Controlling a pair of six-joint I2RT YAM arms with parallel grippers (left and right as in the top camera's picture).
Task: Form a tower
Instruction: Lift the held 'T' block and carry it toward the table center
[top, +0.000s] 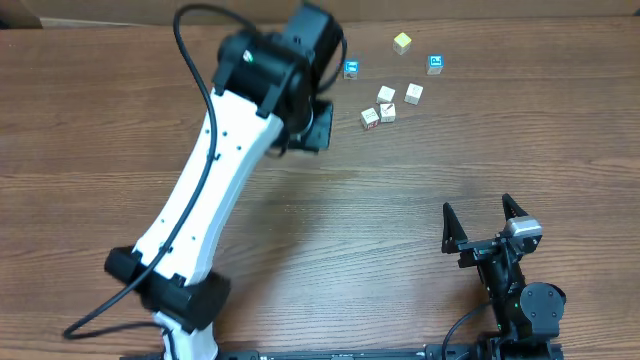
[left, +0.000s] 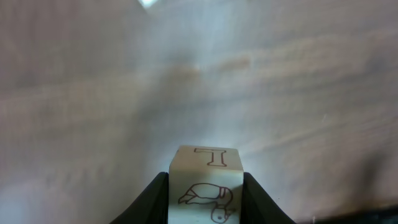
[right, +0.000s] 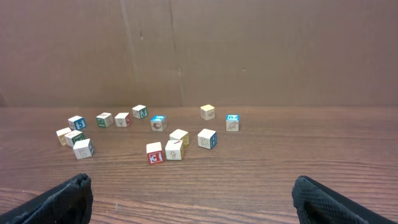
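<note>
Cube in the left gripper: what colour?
Pale wooden cube, dark-red prints; best in left wrist view.

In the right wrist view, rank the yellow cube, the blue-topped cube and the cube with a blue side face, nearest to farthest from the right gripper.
1. Cube with a blue side face, just right of centre, nearest the right gripper.
2. Blue-topped cube, farther right.
3. Yellow cube, at the back.

Overhead: fixed high, straight down on the wooden table (top: 400, 200). Left wrist: very close, looking down past a lettered cube (left: 205, 180) at blurred tabletop. Right wrist: low, level, facing the scattered cubes (right: 155, 152); overhead shares these.
</note>
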